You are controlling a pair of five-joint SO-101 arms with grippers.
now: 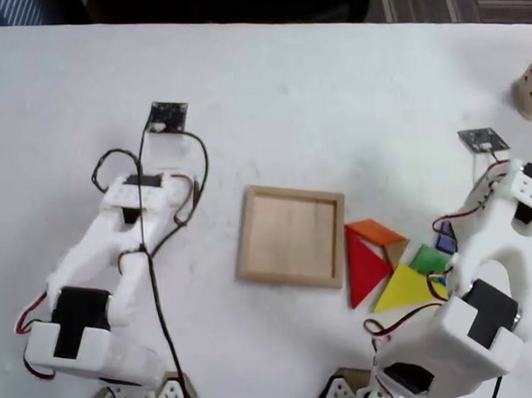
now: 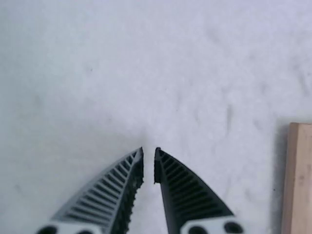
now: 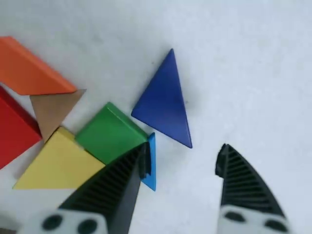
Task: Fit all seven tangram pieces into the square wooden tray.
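While none of the seven pieces is in the tray yet, the trouble I would watch for starts near the right front corner of the table. The right gripper hangs there, spread wide over the heap. One finger covers the edge of the light blue piece and a corner of the green square. The other stands over bare table beside the dark blue triangle. Whether either touches anything I cannot tell. Dropped straight down from there, I think the first finger lands on top of a piece rather than beside it, and the pinch skids.

The heap is tight. The green square touches the yellow triangle, and the small brown triangle is wedged between those two and the orange piece, with the red triangle alongside. A push on one probably shifts its neighbours, and pieces this flat offer little edge to grab.

Farther in, the tray sits empty mid-table, with the red triangle just beside its right side. It looks loose, so a piece dragged against the rim could shove it.

Beyond, towards the left edge, the left gripper is all but pressed together on nothing, not placed to steady the tray.
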